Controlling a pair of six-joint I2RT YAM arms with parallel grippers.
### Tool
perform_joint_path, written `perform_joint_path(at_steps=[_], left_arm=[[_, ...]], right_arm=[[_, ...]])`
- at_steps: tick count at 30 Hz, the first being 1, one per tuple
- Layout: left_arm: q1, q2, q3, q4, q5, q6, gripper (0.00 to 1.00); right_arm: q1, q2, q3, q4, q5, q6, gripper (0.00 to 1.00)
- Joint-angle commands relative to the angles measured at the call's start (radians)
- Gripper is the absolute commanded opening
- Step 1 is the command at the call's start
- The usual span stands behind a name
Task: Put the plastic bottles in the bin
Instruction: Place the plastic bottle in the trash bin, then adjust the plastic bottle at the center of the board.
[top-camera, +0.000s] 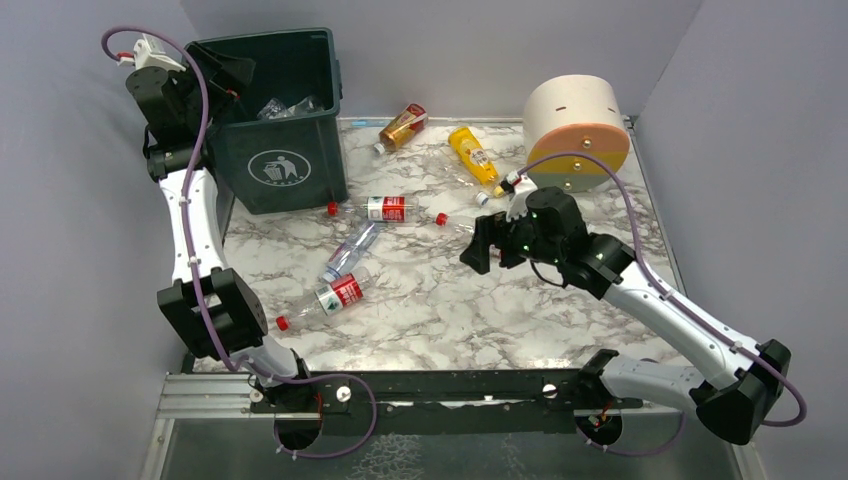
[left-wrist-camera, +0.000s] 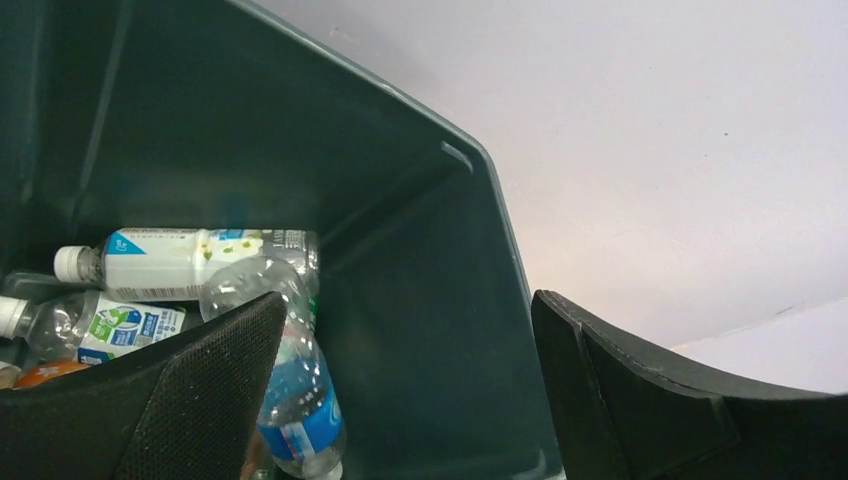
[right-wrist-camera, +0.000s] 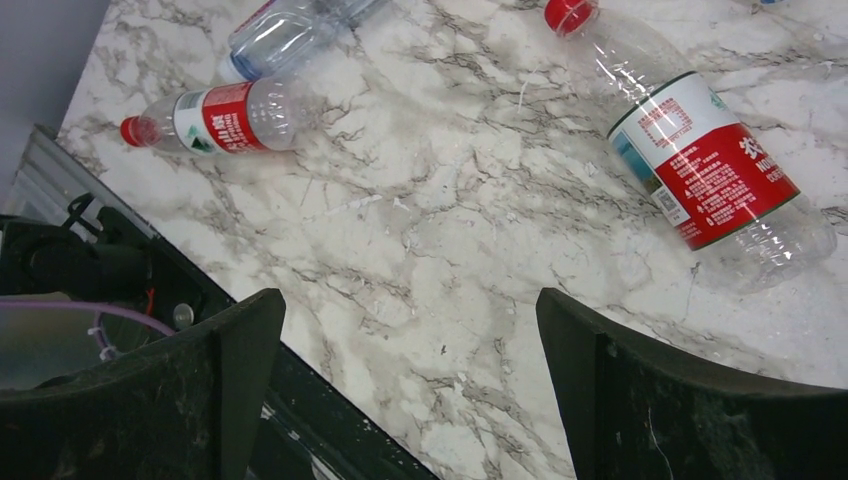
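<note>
Plastic bottles: split between bin and table; the left wrist view shows a white-label bottle (left-wrist-camera: 190, 262), a blue-label bottle (left-wrist-camera: 295, 395) and a green-and-blue-label bottle (left-wrist-camera: 95, 325) lying at the bottom of the bin (top-camera: 280, 165), with seven more loose on the marble table (top-camera: 450, 320)
Bin: upright at the far-left corner, mouth open, right beside the left arm, so drops look like that arm's job
Left gripper (top-camera: 225, 70): hangs over the bin's left rim, fingers spread wide, nothing between them; sits above the mouth so whatever it lets go lands inside, not on the rim
Right gripper (top-camera: 487, 245): low over mid-table, spread wide, empty; a big red-label bottle (right-wrist-camera: 700, 165) lies just beside one finger, cap pointing away, probably the next pick
Near cluster: small red-label bottle (top-camera: 325, 298) and blue-tinted bottle (top-camera: 350, 250) lie flat between the arms, likely reachable by either
Far cluster: amber bottle (top-camera: 403, 126) and yellow bottle (top-camera: 474, 154) near the cream cylinder (top-camera: 575, 125); the cylinder is no bottle, leave it
Progress (my read): a good part done, seven left on the table
Risk: round, light bottles roll if nudged; close across the body, not the cap
</note>
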Motion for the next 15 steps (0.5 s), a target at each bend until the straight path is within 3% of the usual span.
perform_joint_path(at_steps=[1,7,15], left_arm=[[0.003,-0.058,0.048,-0.009,0.054,0.025,0.99],[-0.007,-0.155,0.004,-0.012,0.137,0.012,0.99],[-0.072,-0.291,-0.157,0.008,0.214,0.000,0.99]], right_arm=[[0.000,0.050,0.012,-0.010,0.120,0.013,0.99],[-0.033,0.130,0.036,-0.033,0.306,0.032,0.99],[-0.168,0.176,0.024,0.037,0.407,0.011,0.99]])
